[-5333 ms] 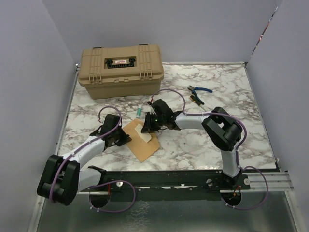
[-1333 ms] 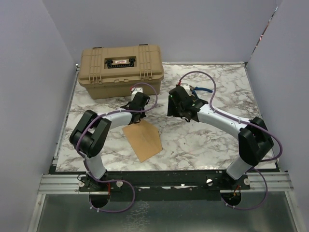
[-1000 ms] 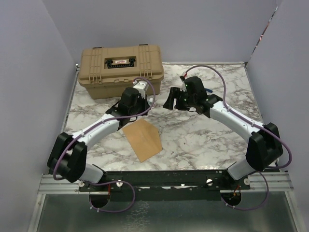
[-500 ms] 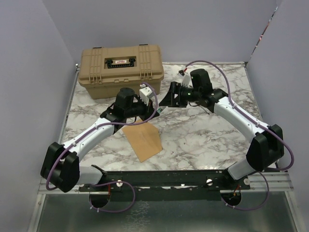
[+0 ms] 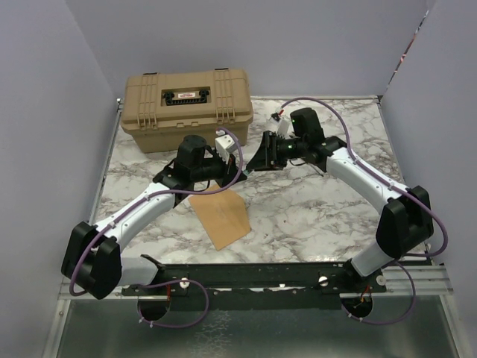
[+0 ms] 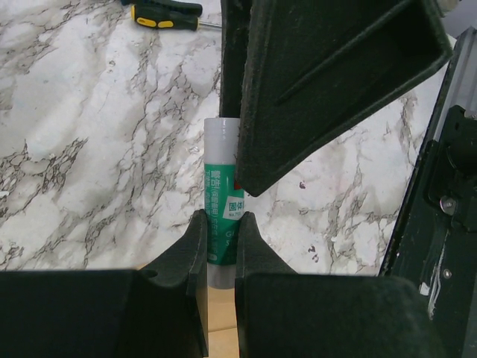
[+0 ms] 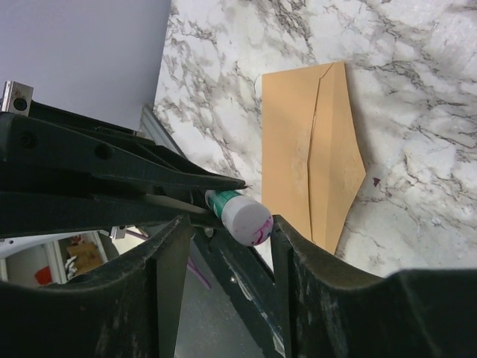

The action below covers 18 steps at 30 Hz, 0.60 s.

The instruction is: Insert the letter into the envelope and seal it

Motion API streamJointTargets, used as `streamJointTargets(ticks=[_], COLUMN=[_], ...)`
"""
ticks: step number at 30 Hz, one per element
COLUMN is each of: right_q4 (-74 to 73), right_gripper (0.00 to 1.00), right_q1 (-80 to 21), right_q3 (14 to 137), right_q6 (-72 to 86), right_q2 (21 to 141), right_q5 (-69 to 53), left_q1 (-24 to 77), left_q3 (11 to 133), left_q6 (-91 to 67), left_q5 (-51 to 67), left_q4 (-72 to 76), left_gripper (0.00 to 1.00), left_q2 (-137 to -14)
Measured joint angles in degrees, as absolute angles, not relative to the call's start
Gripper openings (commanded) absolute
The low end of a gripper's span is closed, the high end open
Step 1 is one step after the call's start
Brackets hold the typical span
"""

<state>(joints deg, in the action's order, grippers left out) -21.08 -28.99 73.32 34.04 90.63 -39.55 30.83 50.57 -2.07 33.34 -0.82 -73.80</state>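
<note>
The orange-brown envelope (image 5: 221, 216) lies flat on the marble table, its pointed flap unfolded; it also shows in the right wrist view (image 7: 298, 149). The letter is not in view. My left gripper (image 5: 237, 170) is shut on a green-and-white glue stick (image 6: 221, 198) and holds it in the air above the envelope's far end. My right gripper (image 5: 257, 160) is open, its fingers on either side of the stick's white cap (image 7: 248, 221), one finger close against it. In the left wrist view a right-gripper finger (image 6: 328, 74) is beside the stick's far end.
A large tan case (image 5: 186, 108) stands at the back left. A yellow-and-black screwdriver (image 6: 164, 13) lies on the marble beyond the grippers. Grey-purple walls close the left, back and right. A black rail (image 5: 261, 276) runs along the near edge.
Both grippers left the envelope. My left gripper lifted the glue stick off the table. My right gripper came leftward until its open fingers straddled the stick's cap.
</note>
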Motion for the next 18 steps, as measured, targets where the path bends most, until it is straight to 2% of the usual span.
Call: streamJointTargets(ticks=[5,7,10,15,16,17,18], right_q4=[-20.4,-20.1,-19.5,-17.9,-17.4,-16.9,-16.1], right_gripper=[0.52,0.49,0.35,0.06,0.03,0.00,0.00], right_q1=[-28.9,-28.8,-28.6,-28.2,-28.1,-28.1,-28.0], right_q3=[73.3,73.1,73.0,72.2,71.9,71.6,71.2], right_q6=[35.2,35.8,36.3,37.3,37.4,37.5,37.5], right_q2=[90.9,90.9,90.9,90.9,90.8,90.8,90.8], right_q5=[-40.5,-40.9,-41.6,-43.3,-43.7,-44.0,-44.3], left_q1=[30.8,30.8,30.8,30.8,30.8,30.8,30.7], left_q3=[50.6,50.6,50.6,50.6,50.6,50.6,50.6], left_q6=[-2.1,-2.0,-2.0,-2.1,-2.2,-2.3,-2.7], left_q5=[34.1,34.3,34.4,34.5,34.5,34.6,34.5], left_q4=[-0.8,-0.8,-0.8,-0.7,-0.7,-0.8,-0.9], left_gripper=[0.00,0.00,0.00,0.01,0.08,0.21,0.42], left_q2=[-72.8,-72.4,-72.0,-71.4,-71.4,-71.3,-71.3])
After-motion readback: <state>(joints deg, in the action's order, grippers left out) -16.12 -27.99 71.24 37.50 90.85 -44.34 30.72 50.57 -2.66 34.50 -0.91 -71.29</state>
